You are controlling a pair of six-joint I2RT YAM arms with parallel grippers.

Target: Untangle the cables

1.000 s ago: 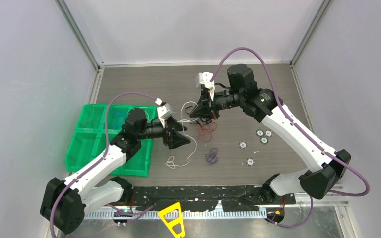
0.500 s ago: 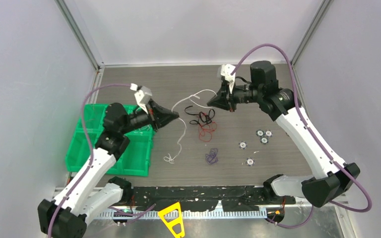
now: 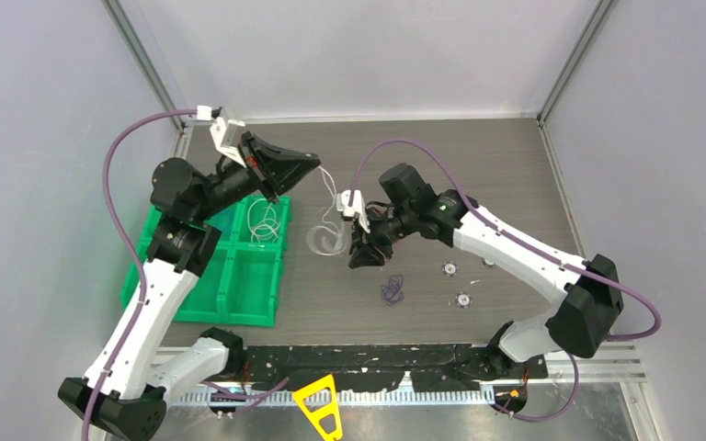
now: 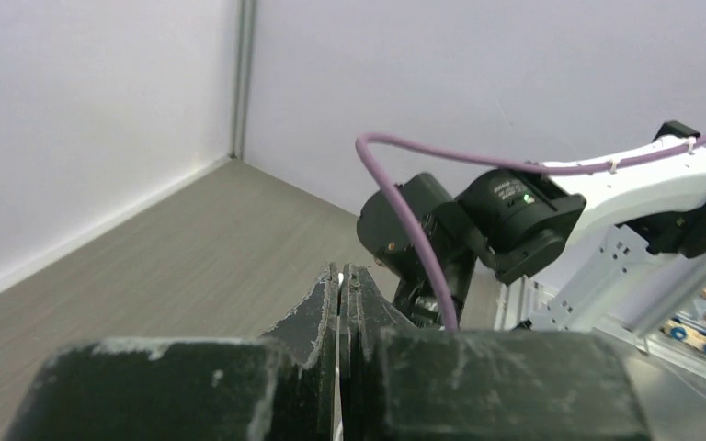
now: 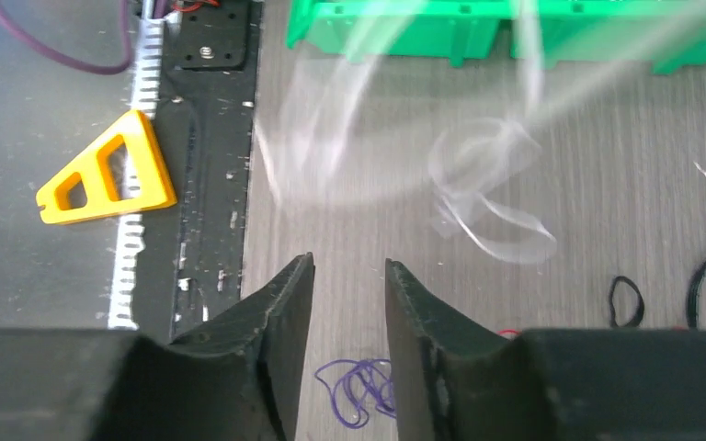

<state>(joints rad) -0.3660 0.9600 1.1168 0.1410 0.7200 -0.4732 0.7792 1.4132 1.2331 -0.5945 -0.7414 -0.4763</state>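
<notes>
raised at 11 o'clock above the grey wood-grain table (image 3: pixel 496 156): left gripper (image 3: pixel 313 163), clenched on the thin white flexible cable (image 3: pixel 327 237), pinched between both fingertips. hanging from there in blurred loops to the tabletop, just at 3 o'clock of the green plastic compartment bin (image 3: pixel 239 289); more white loops over the bin's 1 o'clock compartment. low near table centre: right gripper (image 3: pixel 364 255), released, jaws slightly apart around nothing. lying loose at its 5 o'clock: small blue-purple cable coil (image 3: pixel 392 290). thin black cable loops (image 5: pixel 625 301) at 3 o'clock in the right wrist view.
</notes>
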